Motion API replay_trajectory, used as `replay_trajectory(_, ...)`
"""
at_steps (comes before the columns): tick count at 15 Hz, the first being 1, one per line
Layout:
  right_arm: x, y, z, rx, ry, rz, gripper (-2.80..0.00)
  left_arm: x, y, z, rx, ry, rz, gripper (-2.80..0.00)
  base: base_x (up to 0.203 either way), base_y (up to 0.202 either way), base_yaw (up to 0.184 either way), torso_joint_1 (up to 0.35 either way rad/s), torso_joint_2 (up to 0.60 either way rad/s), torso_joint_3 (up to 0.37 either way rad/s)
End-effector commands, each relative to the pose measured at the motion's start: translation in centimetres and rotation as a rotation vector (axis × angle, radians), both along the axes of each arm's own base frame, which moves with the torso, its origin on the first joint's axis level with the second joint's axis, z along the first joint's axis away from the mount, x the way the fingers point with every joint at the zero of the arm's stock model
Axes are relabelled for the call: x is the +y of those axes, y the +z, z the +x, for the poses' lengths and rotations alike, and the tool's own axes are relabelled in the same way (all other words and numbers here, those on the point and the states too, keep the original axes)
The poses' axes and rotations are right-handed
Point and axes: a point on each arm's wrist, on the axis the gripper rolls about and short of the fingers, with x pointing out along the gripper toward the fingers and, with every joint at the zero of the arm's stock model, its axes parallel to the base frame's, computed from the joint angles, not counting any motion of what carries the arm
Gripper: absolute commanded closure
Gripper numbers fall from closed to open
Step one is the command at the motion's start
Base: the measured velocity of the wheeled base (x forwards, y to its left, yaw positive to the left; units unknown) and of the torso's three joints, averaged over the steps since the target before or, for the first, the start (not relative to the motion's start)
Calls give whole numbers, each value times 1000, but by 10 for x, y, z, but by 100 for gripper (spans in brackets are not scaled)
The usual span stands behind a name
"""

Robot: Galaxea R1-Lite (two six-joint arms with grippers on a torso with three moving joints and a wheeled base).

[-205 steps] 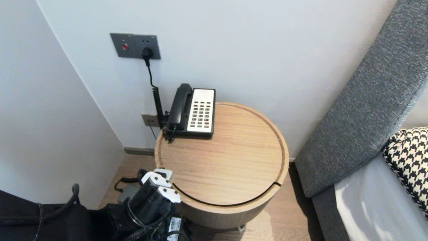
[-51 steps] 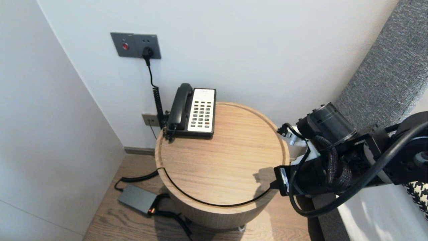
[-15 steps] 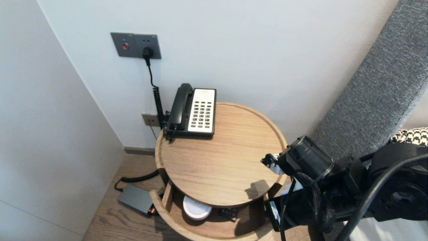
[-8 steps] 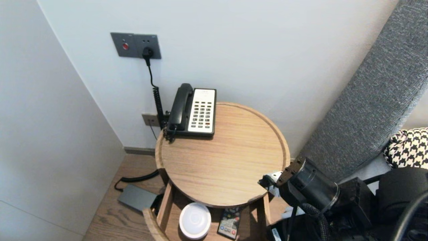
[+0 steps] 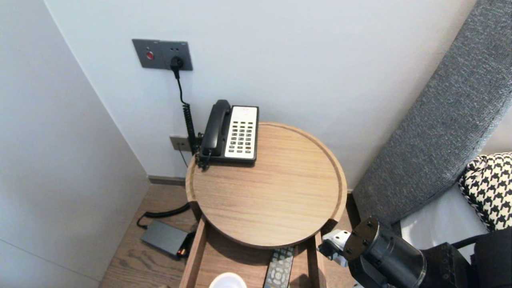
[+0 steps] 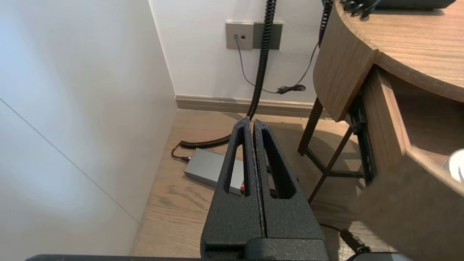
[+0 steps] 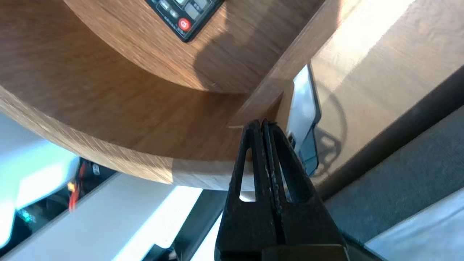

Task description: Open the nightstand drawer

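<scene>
Bedside table (image 5: pixel 272 192) | right pincer (image 7: pixel 261 123) closed, empty, at drawer (image 5: pixel 313 260) wall; left pincer (image 6: pixel 252 122) closed, parked

A black-and-white telephone (image 5: pixel 230 134) sits below a grey wall socket panel (image 5: pixel 162 54); a coiled cable (image 5: pixel 188 120) drops toward a grey power adapter (image 5: pixel 164 238) on the wooden floor (image 5: pixel 132 260). A houndstooth pillow (image 5: pixel 488 188) lies beside the grey headboard (image 5: pixel 440 132).

The left gripper (image 6: pixel 253 125) has two matte black, rough-grained fingers. Each tapers to its tip, is pierced by a long slot, and rises from a blocky black base. The right gripper (image 7: pixel 261 125) looks alike, with fine teeth along its inner edges. Behind it sits a glossy black cylindrical wrist housing (image 5: pixel 380 252), its flat end cap dotted with small screws. A white bracket (image 5: pixel 335 239) sits beside that cap.
</scene>
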Motion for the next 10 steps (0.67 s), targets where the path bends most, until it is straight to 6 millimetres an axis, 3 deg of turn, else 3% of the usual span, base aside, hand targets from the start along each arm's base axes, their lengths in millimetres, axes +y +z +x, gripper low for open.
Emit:
replay_trajectory(1, -3, -3, -7, 11, 17, -8, 0, 0, -3, 1, 9, -2, 0, 0, 0, 0, 0, 0, 0, 0)
replay_trajectory(10, -3, 2, -9, -4, 20, 11, 0, 0, -3, 1, 9, 1, 0, 0, 0, 0, 0, 0, 0, 0)
